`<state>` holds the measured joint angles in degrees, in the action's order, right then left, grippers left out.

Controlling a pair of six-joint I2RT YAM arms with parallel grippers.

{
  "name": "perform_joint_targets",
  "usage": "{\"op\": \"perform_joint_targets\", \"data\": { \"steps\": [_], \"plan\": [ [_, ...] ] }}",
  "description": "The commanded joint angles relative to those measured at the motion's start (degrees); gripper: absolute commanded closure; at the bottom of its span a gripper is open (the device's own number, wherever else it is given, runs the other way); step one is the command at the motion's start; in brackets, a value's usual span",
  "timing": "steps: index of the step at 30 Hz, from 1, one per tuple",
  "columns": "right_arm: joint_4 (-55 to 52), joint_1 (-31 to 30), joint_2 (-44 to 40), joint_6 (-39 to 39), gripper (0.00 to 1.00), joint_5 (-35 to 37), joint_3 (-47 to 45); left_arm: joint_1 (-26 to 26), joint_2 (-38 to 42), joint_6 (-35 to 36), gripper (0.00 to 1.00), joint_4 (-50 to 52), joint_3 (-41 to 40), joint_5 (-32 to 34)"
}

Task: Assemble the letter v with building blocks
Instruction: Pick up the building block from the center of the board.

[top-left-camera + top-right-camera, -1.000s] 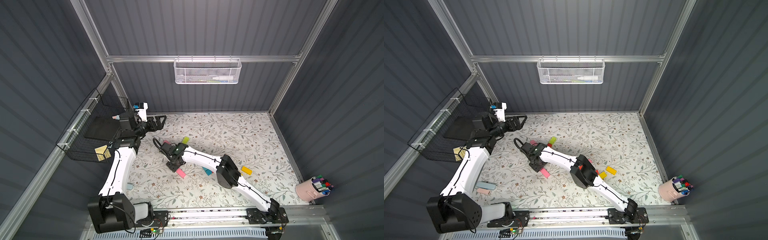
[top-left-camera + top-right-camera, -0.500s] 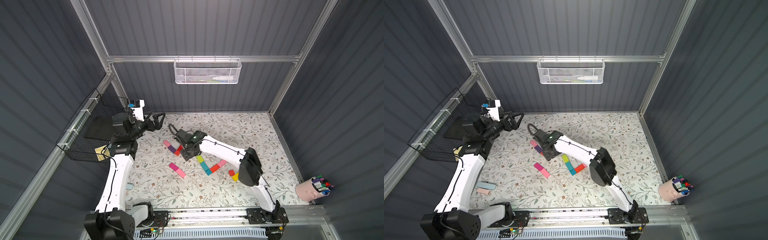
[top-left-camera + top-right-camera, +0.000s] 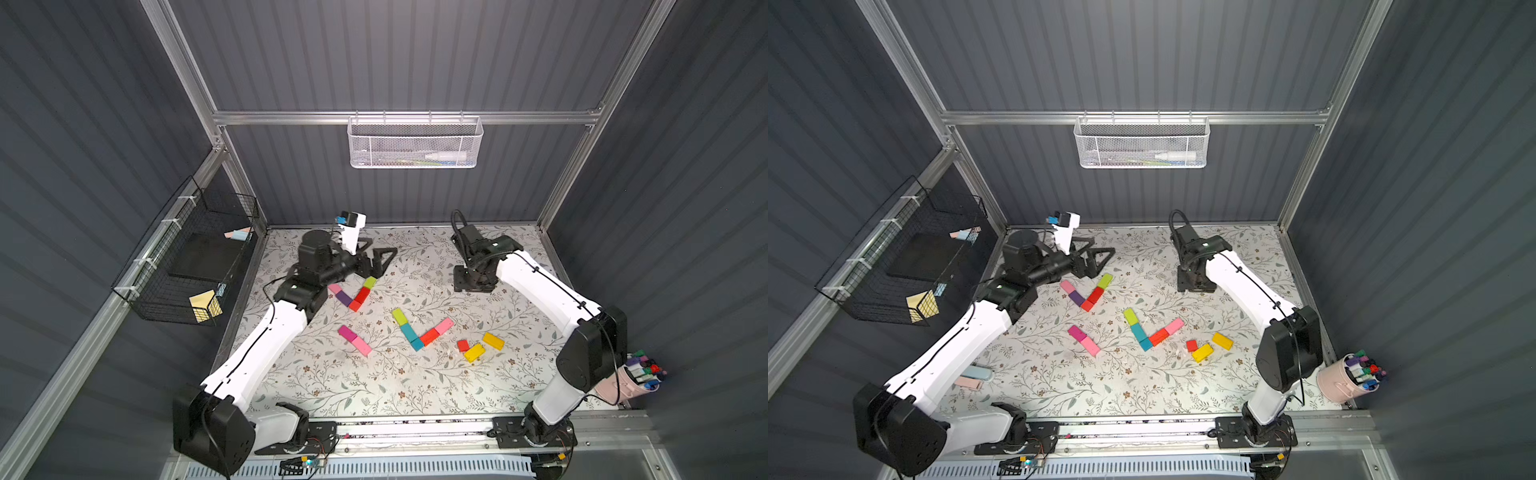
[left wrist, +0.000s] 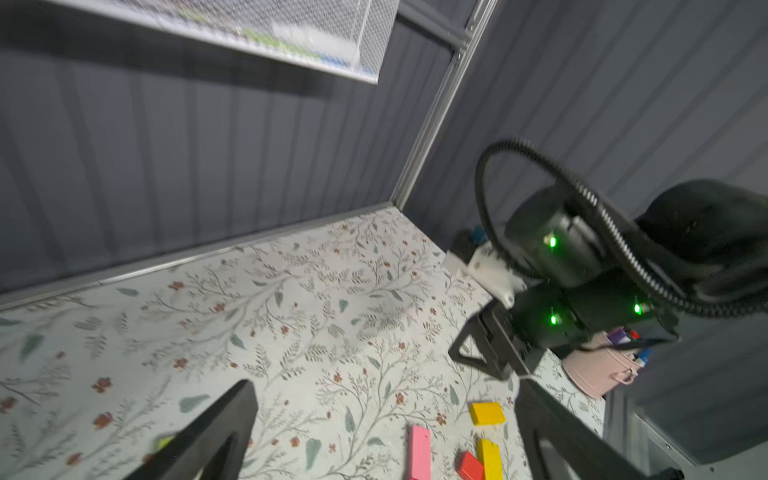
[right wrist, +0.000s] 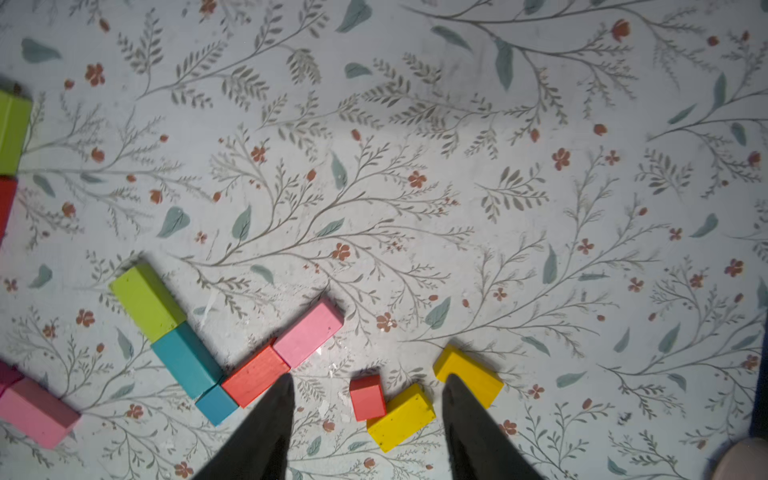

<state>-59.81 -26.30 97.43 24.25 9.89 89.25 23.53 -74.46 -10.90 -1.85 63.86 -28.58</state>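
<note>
Scanning from the left: a wire basket (image 3: 183, 266) hangs on the wall, then my left gripper (image 3: 376, 257), spread wide and empty, hovers beside the building blocks (image 3: 419, 330) laid in V shapes mid-counter (image 3: 415, 386). Behind them my right gripper (image 5: 369, 378) hangs parted, empty. A pen cup (image 3: 623, 382) stands far right.

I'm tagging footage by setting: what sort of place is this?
Probably a robot test cell: grey ribbed wall panels on an aluminium frame enclose a floral tabletop, with a left arm and right arm mounted on a front rail.
</note>
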Motion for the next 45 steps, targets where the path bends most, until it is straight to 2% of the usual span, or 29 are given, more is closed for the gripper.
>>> {"op": "perform_joint_targets", "data": {
  "steps": [1, 3, 6, 10, 13, 16, 20, 24, 26, 30, 34, 36, 39, 41, 42, 45],
  "plan": [
    [0.9, 6.4, 0.5, 1.8, 0.42, -2.8, 0.2, 3.8, -2.6, -4.6, 0.02, 2.6, 0.0, 8.2],
    [2.4, 9.2, 0.1, 2.7, 0.42, -5.0, 0.2, 8.5, -5.2, -8.0, 0.05, 3.6, 0.6, 12.1],
    [4.4, 11.2, -0.5, 2.8, 0.42, -6.6, -0.1, 19.3, -10.1, -13.7, 0.07, 7.1, 3.7, 21.2],
    [4.6, 11.7, -0.1, 2.3, 0.42, -8.2, 0.2, 29.5, -15.7, -21.7, 0.11, 8.8, 6.0, 23.2],
    [4.8, 11.7, -0.4, 2.5, 0.42, -9.2, -0.2, 36.3, -19.5, -22.5, 0.1, 13.4, 9.7, 29.7],
    [5.3, 11.8, -1.2, 2.7, 0.42, -10.4, -1.5, 40.3, -26.4, -21.5, 0.08, 18.8, 13.9, 32.9],
    [4.2, 11.8, -3.4, 2.7, 0.42, -9.4, -3.3, 41.8, -32.5, -23.7, 0.08, 19.6, 15.9, 32.2],
    [4.5, 12.3, -7.2, 2.1, 0.42, -9.0, -6.3, 42.1, -30.8, -26.7, 0.08, 16.1, 14.8, 30.2],
    [4.7, 12.5, -8.9, 2.4, 0.42, -9.1, -7.3, 42.4, -29.0, -28.7, 0.16, 14.4, 15.4, 30.3],
    [6.3, 12.6, -11.2, 2.6, 0.42, -10.0, -9.3, 43.0, -31.3, -29.6, 0.2, 13.3, 20.0, 26.5],
    [6.2, 12.6, -12.0, 3.0, 0.42, -11.2, -9.3, 43.3, -37.2, -30.7, 0.23, 21.0, 25.2, 23.8],
    [6.2, 12.6, -12.6, 2.8, 0.42, -11.6, -9.5, 43.4, -37.4, -32.5, 0.23, 23.0, 26.0, 23.3],
    [6.5, 12.6, -13.8, 2.9, 0.42, -11.9, -10.3, 43.4, -38.2, -37.2, 0.26, 31.8, 31.1, 29.2],
    [7.3, 12.6, -14.8, 2.7, 0.42, -12.4, -11.4, 43.2, -40.0, -39.6, 0.34, 39.4, 35.3, 31.4],
    [7.9, 12.6, -15.2, 2.8, 0.42, -12.7, -12.1, 43.3, -40.9, -41.3, 0.37, 41.0, 36.9, 30.1],
    [9.2, 12.6, -15.5, 2.9, 0.41, -14.2, -13.1, 43.0, -42.2, -43.2, 0.37, 40.6, 39.3, 25.3]
  ]
}}
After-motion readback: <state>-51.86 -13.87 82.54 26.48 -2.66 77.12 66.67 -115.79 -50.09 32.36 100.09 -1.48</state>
